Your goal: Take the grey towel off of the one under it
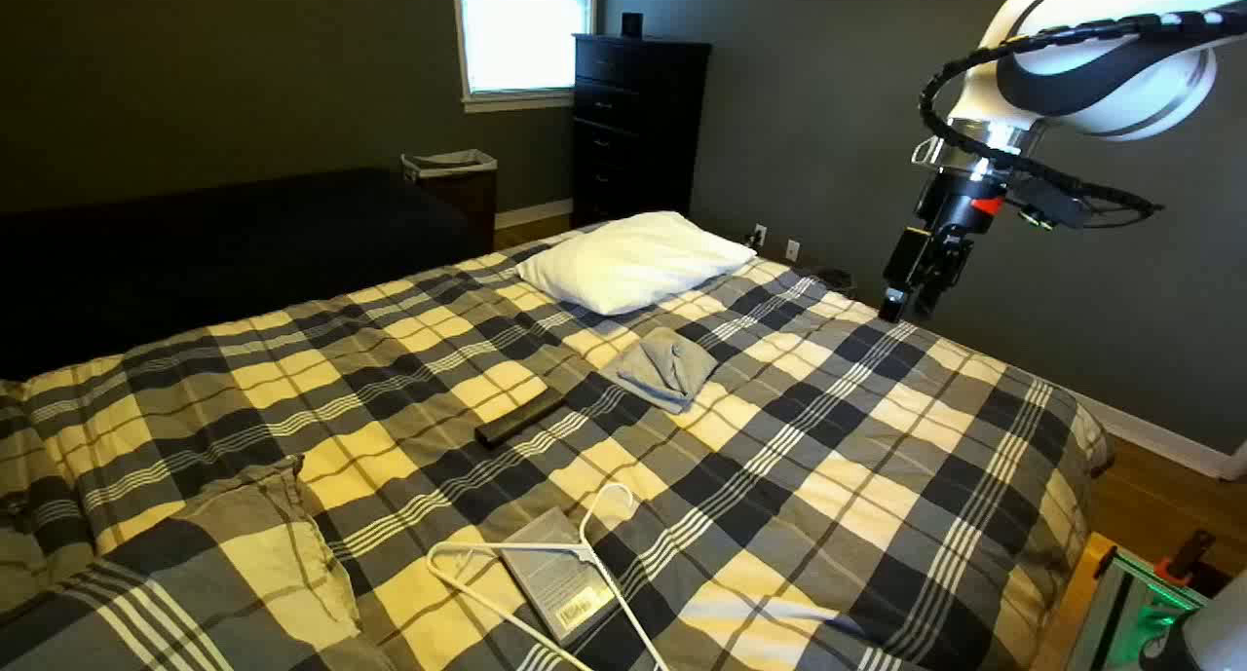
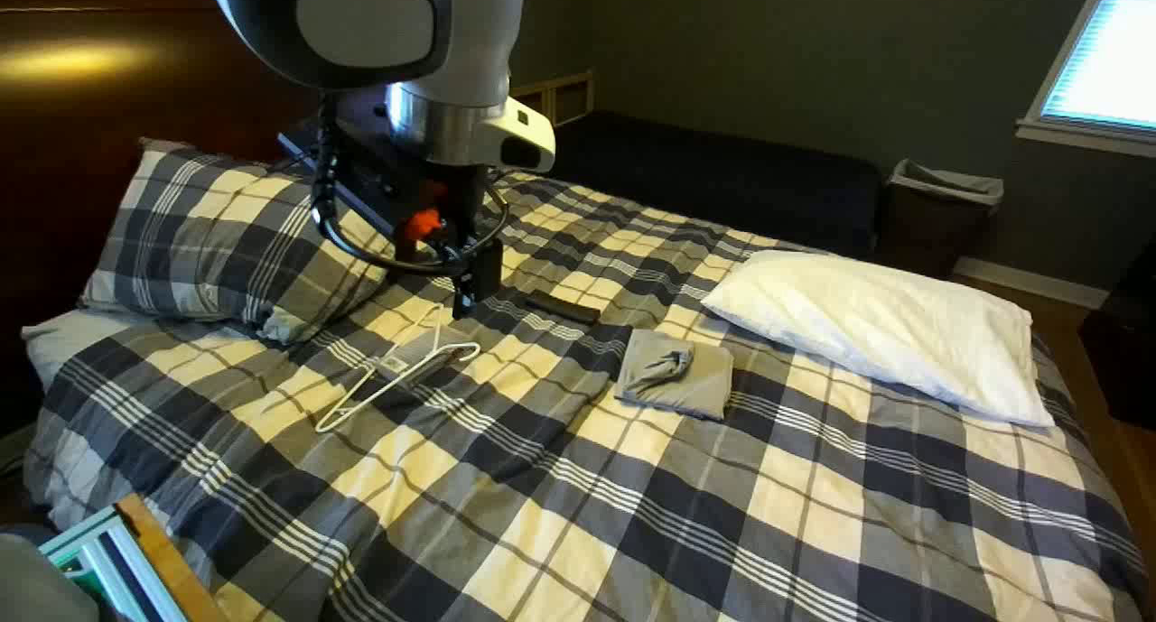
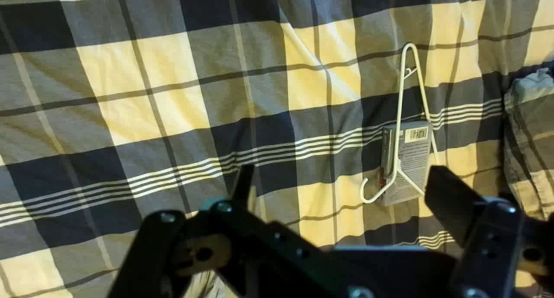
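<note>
Black and spread wide, with only air between its fingers, the tool (image 3: 341, 172) is held above the counter (image 1: 828, 457), a bed covered in checked cloth (image 3: 130, 73) of navy, grey and pale yellow. The cloth is rumpled into soft ridges and crossed by bands of thin white stripes. On it the grey towel (image 2: 668, 365), bunched and creased, is laid over the flat, squarish lower towel (image 2: 703, 394); exactly where the two are divided cannot be told. Near them a slim dark bar (image 2: 562, 307) and a plump white pillow (image 2: 867, 329) are placed. A grey box (image 3: 413, 155), printed and barcoded, is crossed by a white hanger (image 3: 399, 112). Behind a checked pillow (image 2: 235, 243), a glossy brown panel (image 2: 90, 89) is seen. Beyond the bed, a dark bin (image 1: 472, 199) is lined with a pale sheet (image 2: 948, 189) turned over its rim, and its contents are hidden. A tall black chest of drawers (image 1: 638, 126) is topped by a small dark object (image 1: 631, 25). Dark, matt walls (image 1: 292, 67) are broken by a bright window (image 1: 526, 28).
</note>
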Available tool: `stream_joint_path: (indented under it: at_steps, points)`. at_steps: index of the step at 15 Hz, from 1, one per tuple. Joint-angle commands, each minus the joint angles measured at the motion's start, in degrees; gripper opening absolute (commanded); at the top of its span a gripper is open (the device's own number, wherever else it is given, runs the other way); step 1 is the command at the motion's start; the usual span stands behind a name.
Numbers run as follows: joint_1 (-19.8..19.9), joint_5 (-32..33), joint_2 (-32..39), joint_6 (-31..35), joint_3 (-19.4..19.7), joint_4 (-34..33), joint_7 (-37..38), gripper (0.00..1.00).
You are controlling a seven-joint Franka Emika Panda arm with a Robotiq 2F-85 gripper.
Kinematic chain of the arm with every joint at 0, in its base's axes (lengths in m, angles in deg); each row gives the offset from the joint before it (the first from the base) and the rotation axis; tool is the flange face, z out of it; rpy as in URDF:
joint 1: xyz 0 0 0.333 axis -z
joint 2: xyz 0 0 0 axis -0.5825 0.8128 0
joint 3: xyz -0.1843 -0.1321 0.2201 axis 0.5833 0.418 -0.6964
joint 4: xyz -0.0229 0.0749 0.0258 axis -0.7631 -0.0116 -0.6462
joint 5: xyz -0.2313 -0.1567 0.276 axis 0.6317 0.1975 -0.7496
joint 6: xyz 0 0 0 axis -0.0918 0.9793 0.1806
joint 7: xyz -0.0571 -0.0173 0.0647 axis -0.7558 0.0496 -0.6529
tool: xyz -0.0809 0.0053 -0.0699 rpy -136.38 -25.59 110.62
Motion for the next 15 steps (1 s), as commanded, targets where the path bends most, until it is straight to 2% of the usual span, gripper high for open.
stream_joint_path:
  at_steps: [1,11,15]
  points:
    - [1.4,-0.6,0.2,-0.2,-1.2,-0.1,-0.6,1.00]
    - [1.4,-0.6,0.2,-0.2,-1.2,-0.1,-0.6,1.00]
    - [2.5,-4.8,5.7,2.4,0.9,-6.1,0.8,1.00]
